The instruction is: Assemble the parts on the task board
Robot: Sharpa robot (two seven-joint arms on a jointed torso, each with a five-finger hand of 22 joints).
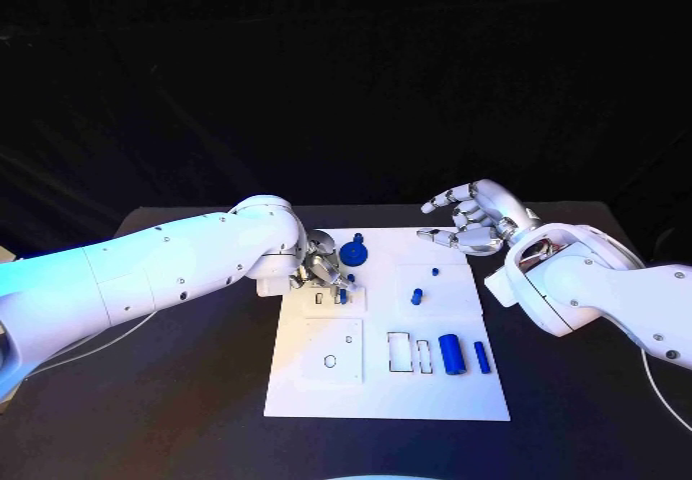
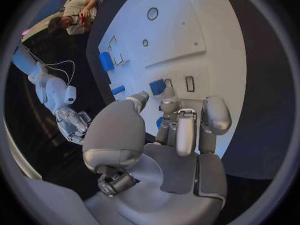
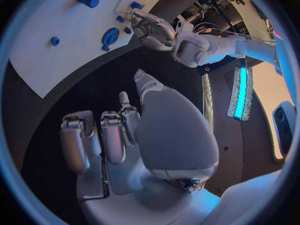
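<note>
The white task board [image 1: 389, 395] lies mid-table. My left hand [image 1: 325, 270] hovers low over its far left corner, fingers curled beside a small blue block [image 2: 157, 87]; blue shows between thumb and fingers, and I cannot tell whether it is held. A round blue part [image 1: 355, 250] sits just beyond that hand. On the board are a small blue peg [image 1: 417, 296], a blue cylinder [image 1: 451, 354] and a shorter blue piece [image 1: 482, 357]. My right hand [image 1: 469, 220] hangs raised off the board's far right corner, fingers apart and empty. The right wrist view shows the left hand [image 3: 153, 30] and the round part [image 3: 110, 36].
The board carries a raised white plate with holes [image 1: 335, 350] at its near left and two rectangular slots [image 1: 408, 352] beside the cylinder. The black table [image 1: 188, 380] stretches around the board on both sides.
</note>
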